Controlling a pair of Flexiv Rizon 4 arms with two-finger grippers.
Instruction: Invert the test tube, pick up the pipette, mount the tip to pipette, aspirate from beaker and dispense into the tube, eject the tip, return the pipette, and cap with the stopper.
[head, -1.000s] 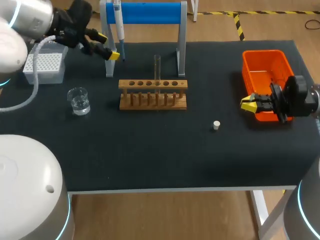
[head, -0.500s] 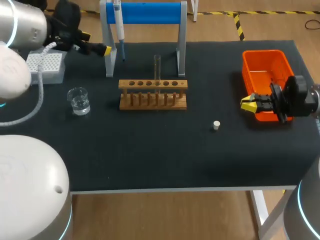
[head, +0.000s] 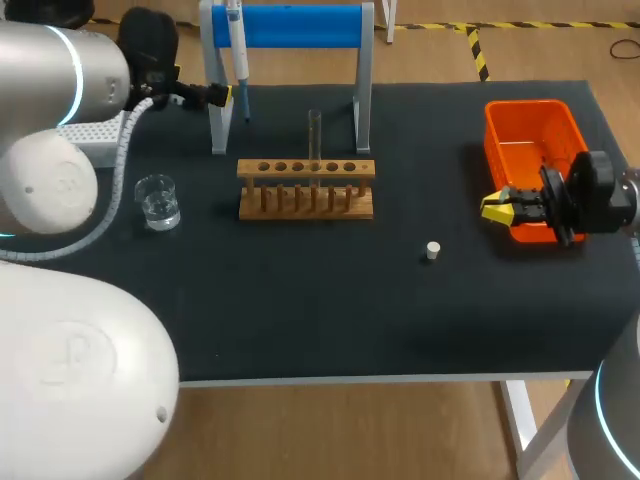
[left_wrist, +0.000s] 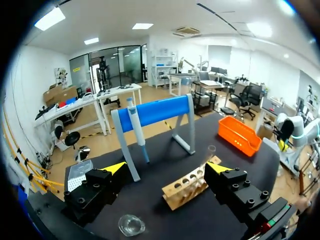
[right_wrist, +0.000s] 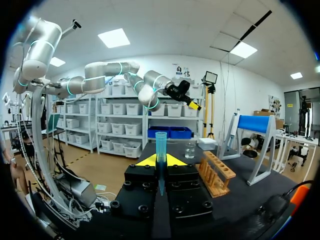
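Note:
The pipette (head: 238, 45) hangs on the blue stand (head: 300, 25). My left gripper (head: 215, 95) is open just left of it, and in its wrist view (left_wrist: 166, 168) the pipette (left_wrist: 136, 125) lies ahead between the spread fingers. A clear test tube (head: 314, 130) stands upright in the wooden rack (head: 306, 187). The beaker (head: 157, 200) sits left of the rack. A white stopper (head: 432, 250) lies on the mat. My right gripper (head: 505, 205) is beside the orange bin (head: 535, 135), shut on a blue pipette tip (right_wrist: 160, 150).
The tip box (head: 100, 133) at the back left is mostly hidden by my left arm. The stand's posts (head: 363, 100) rise behind the rack. Open black mat stretches in front of the rack and around the stopper.
My left gripper has drawn back toward the table's far edge, next to the stand's left post, while the arm's elbow swung in. The right arm has not moved.

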